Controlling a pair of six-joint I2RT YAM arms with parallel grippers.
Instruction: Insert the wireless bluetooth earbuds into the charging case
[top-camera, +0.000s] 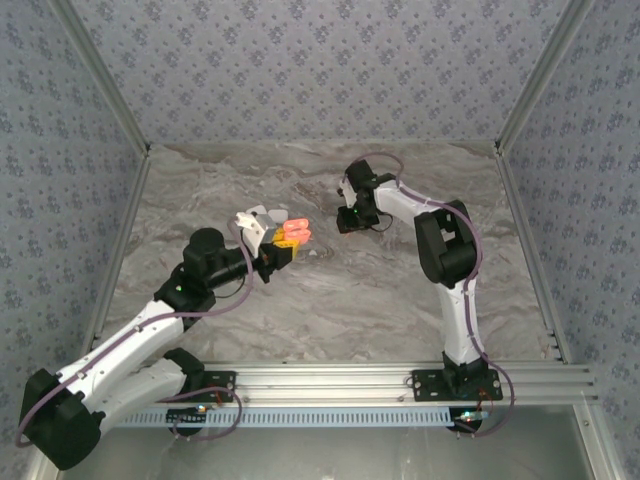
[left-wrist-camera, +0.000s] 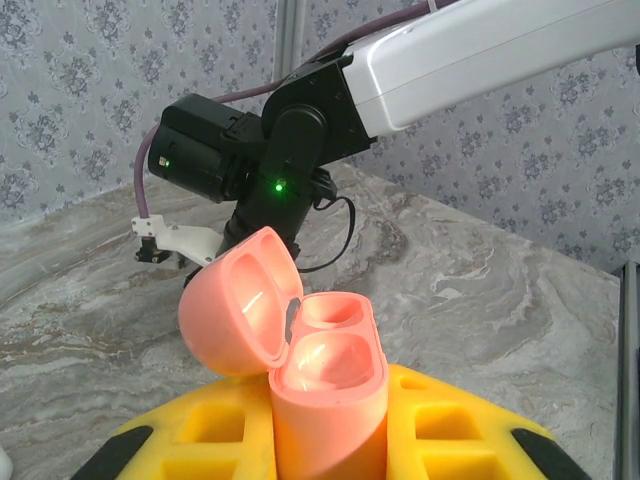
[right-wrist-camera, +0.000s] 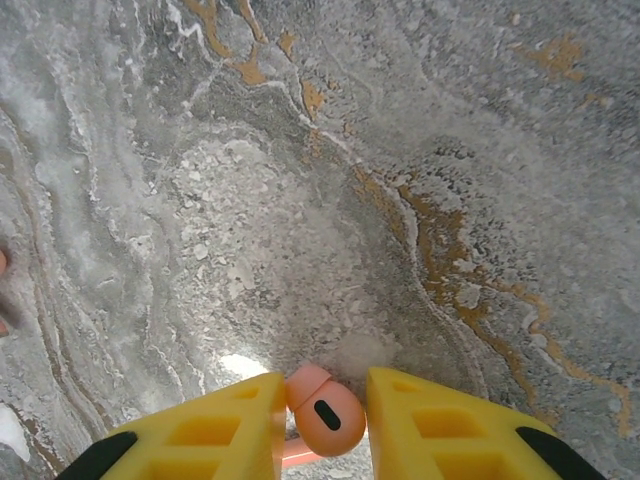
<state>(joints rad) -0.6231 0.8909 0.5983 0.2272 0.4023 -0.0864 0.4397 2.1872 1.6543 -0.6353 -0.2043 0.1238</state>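
holds open pink charging case (left-wrist-camera: 322, 385) in left tool (left-wrist-camera: 325, 450), base cut off below; closes on pinkish earbud (right-wrist-camera: 328, 418) in right tool (right-wrist-camera: 322, 432), stem mostly hidden.

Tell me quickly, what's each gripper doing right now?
Left gripper: shut on the open pink charging case.
Right gripper: closing on a pink earbud.

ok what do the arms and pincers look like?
Left arm and right arm match: white link shells, black joint housings, purple cables looped alongside. Left pincer and right pincer have yellow fingers with recessed pockets. Two green LEDs glow on the right arm's wrist.
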